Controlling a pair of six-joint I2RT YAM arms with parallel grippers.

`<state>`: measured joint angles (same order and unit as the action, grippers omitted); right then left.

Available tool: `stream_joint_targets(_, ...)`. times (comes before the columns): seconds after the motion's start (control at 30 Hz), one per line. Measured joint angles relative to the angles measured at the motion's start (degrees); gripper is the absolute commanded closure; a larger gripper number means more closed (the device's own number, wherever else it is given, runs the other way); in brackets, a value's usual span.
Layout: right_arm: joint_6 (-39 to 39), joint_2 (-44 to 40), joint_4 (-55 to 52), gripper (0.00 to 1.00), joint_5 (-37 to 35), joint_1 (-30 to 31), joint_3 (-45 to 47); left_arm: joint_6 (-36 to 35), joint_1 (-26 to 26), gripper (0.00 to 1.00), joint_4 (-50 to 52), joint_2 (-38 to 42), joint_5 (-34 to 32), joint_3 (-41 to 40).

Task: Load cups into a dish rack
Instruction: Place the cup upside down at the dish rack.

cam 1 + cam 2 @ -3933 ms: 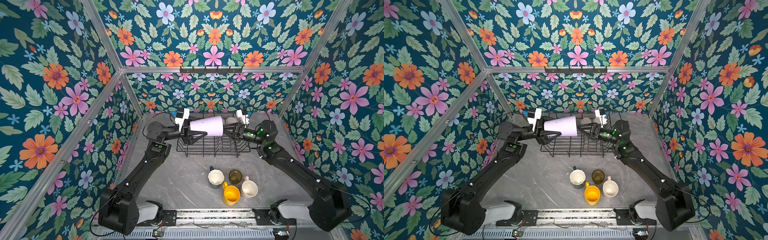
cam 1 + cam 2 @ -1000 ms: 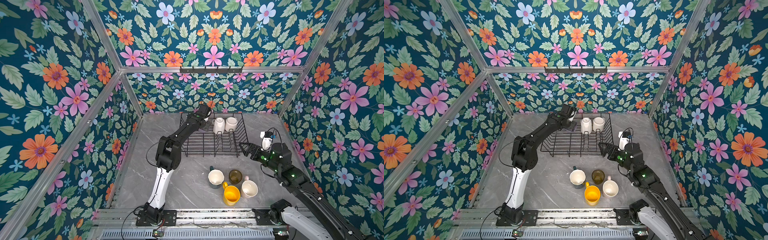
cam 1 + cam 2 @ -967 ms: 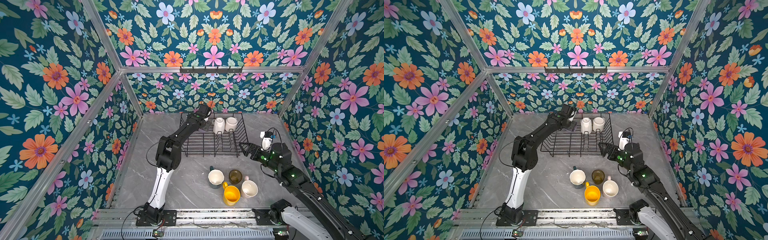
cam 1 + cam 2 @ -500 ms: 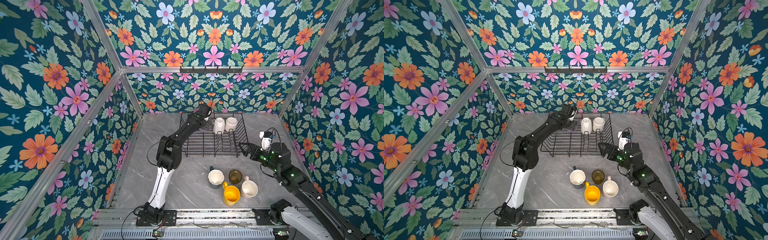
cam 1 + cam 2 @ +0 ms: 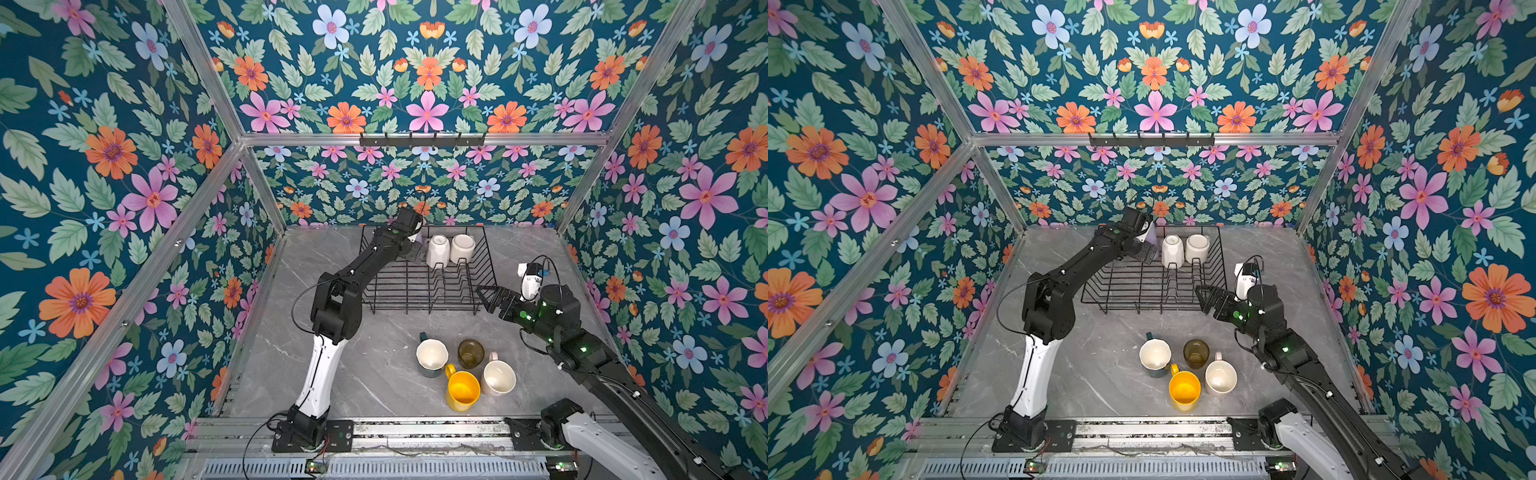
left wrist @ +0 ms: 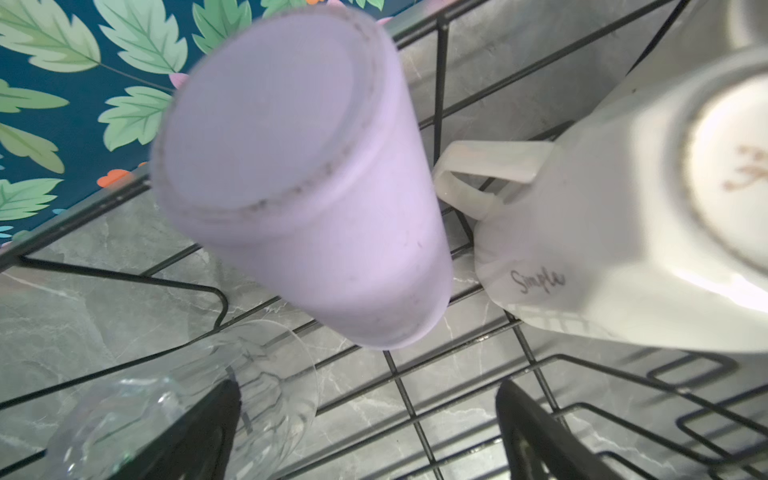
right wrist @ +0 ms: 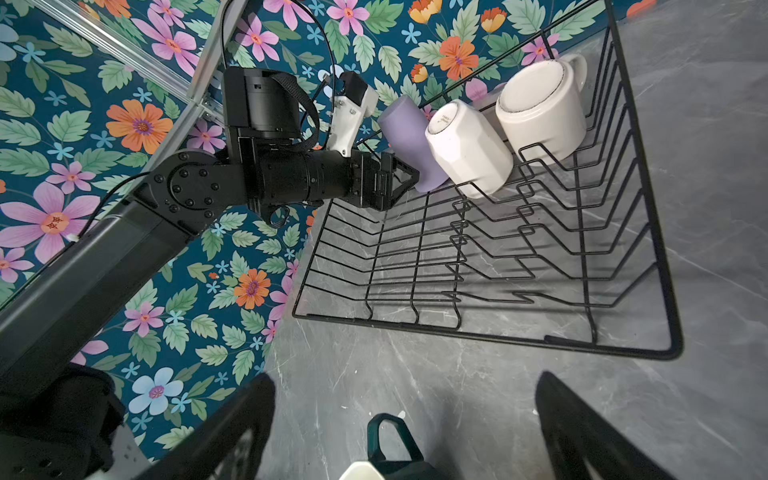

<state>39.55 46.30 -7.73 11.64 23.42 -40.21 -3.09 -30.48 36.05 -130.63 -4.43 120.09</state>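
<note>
- Tumbler [image 7: 409, 141], lilac, stands mouth-down and leaning at the far side of the rack [image 5: 415, 300], at the centre of both top views. The left arm mostly hides it there.
- Two white mugs stand mouth-down in a row to its right: a faceted mug [image 5: 438, 251], then a round mug [image 5: 462, 248]. Both lean on the rack's prongs.
- Faceted mug's handle points at the tumbler. I cannot tell whether they touch.
- Clear glass [image 6: 187, 399] lies on its side on the rack floor near the tumbler. It shows only in the left wrist view.
- Left gripper [image 6: 368, 390] reaches into the rack with its jaws spread wide, and it holds nothing. The tumbler's rim end sits just ahead of the gap, and in the left wrist view neither fingertip touches it.
- Right gripper [image 5: 484, 293] has its jaws spread wide and empty. It hangs over the table [image 5: 365, 386], just beside the rack's near right corner, right of centre in both top views.
- Four cups stand upright and packed close on the grey table, at lower centre:
  - green mug [image 5: 432, 355] at the left
  - olive glass [image 5: 471, 353] beside it
  - yellow mug [image 5: 462, 388] nearest the lower edge
  - pink mug [image 5: 498, 376] at the right
</note>
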Motion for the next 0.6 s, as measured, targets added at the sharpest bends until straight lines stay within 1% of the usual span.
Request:
stream_joint_targets(0.17,-0.1,0.7,-0.8,0.06,-0.1,0.0,-0.7,0.0,0.0,0.01,-0.7,3.0,-0.1,-2.3)
stream_joint_targets(0.4,-2.3,4.8,-7.0,0.13,-1.6,0.6,-5.1,1.4,0.0,0.01,-4.9,10.3,-0.1,-8.3)
stream_joint_targets(0.5,-4.0,7.8,-10.4,0.17,-2.7,3.0,-7.8,1.9,0.0,0.01,-7.9,14.1,-0.5,-12.1)
stream_joint_targets(0.6,-5.9,11.5,-13.2,0.21,-3.2,6.3,-10.8,2.9,0.0,0.0,-11.9,19.1,-2.0,-17.6)
